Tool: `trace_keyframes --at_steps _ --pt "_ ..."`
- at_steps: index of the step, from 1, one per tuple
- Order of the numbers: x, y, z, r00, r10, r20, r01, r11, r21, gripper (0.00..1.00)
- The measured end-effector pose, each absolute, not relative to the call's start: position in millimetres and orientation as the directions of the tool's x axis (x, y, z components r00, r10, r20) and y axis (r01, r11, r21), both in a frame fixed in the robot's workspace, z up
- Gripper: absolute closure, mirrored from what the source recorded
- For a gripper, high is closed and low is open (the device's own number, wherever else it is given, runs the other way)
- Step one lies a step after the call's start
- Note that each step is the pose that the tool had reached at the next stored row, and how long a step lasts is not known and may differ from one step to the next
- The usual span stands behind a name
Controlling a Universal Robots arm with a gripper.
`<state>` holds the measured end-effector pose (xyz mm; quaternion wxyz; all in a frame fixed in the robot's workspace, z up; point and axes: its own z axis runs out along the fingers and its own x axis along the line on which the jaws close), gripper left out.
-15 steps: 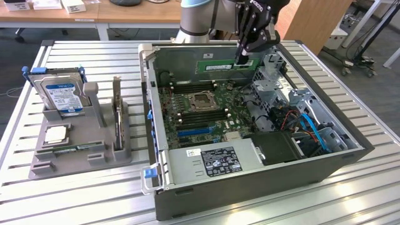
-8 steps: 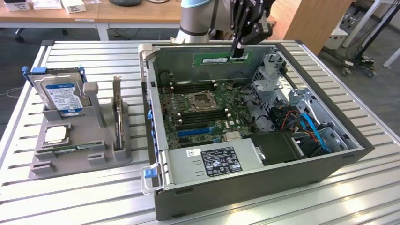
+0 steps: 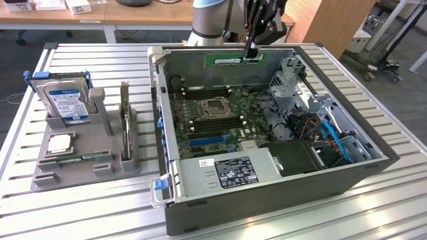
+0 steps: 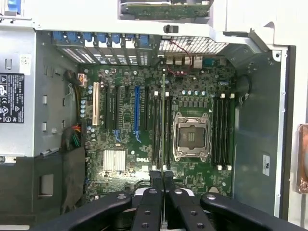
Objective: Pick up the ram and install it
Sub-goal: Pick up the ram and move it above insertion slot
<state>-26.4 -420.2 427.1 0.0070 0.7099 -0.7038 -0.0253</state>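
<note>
The fingers [image 3: 252,55] are closed on the ram [image 3: 232,59], pinching its upper long edge near one end. The ram is a thin, narrow green board with a small white label. It hangs in the air with its long edge level, over the motherboard in the computer case [image 3: 267,200]. It sits in no slot.

In the wrist view the black, jointed fingers [image 4: 155,180] meet around the ram, which appears edge-on as a thin line over the green motherboard [image 4: 125,192]. That line lies alongside the long black memory slots [image 4: 222,130] and beside the square, metal-framed processor socket [image 4: 191,136]. A small silver finned heat sink [image 4: 114,160] sits on the same board.

The case is a dark grey sheet-metal box lying open-side-up on the desk [image 3: 100,55], whose top is made of ribbed aluminium slats. The case fills the middle of the desk and reaches toward the edge on the exterior view's right. A grey power supply [image 3: 200,182] with a black-and-white label lies in the case at the near end.

By the desk's edge on the exterior view's left stands a matte grey moulded holder [image 3: 80,172]. It carries an upright hard drive [image 3: 63,102] with a blue-and-white label, a square silver processor chip [image 3: 59,144] lying flat, and a bare expansion card [image 3: 125,117] standing on edge.
</note>
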Motion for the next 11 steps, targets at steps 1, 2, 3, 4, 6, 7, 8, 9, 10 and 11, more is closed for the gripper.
trace_keyframes --at_steps 1,2,3,4,6,7,8,9,10,11 --pt "-26.4 -419.6 427.0 0.006 -1.000 -0.026 -0.999 -0.007 0.046 0.88" --pt "-26.4 -419.4 427.0 0.004 -1.000 -0.026 -0.999 -0.005 0.046 0.88" --pt "-26.4 -419.4 427.0 0.003 -1.000 -0.026 -0.999 -0.004 0.046 0.88" --pt "-26.5 -419.3 426.8 -0.001 -1.000 -0.026 -0.999 0.000 0.046 0.88" --pt "-26.4 -419.3 426.5 -0.017 -1.000 -0.026 -0.999 0.016 0.046 0.88" --pt "-26.4 -419.2 426.4 -0.022 -0.999 -0.026 -0.999 0.021 0.046 0.88" --pt "-26.4 -419.2 426.4 -0.023 -0.999 -0.026 -0.999 0.022 0.046 0.88" --pt "-26.5 -419.2 426.4 -0.023 -0.999 -0.026 -0.999 0.022 0.046 0.88" --pt "-26.4 -419.2 426.3 -0.023 -0.999 -0.026 -0.999 0.022 0.046 0.88" --pt "-26.4 -419.2 425.9 -0.023 -0.999 -0.026 -0.999 0.022 0.045 0.88"
